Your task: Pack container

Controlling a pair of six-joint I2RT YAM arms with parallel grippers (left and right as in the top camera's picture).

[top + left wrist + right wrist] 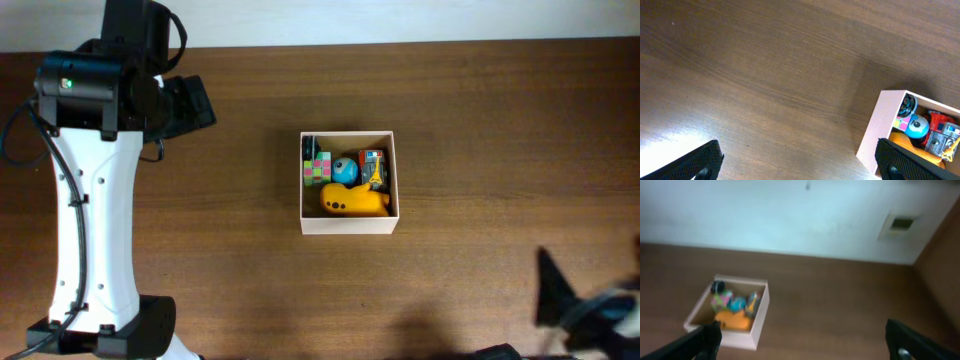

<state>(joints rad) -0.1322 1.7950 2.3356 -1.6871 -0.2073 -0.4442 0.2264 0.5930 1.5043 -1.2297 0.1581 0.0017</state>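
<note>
white container (348,221), toy-filled, upright, mid-table

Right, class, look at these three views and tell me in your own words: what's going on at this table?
Two robot arms are on either side of the container, a white box in the middle of the table. It holds a yellow toy, a blue ball, a multicoloured cube and a few smaller bits. Nothing is being handled: the left claw and right claw are both open, empty and well away from the box on either side.

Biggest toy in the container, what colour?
Yellow; the toy shows clearest in the overhead view.
</note>
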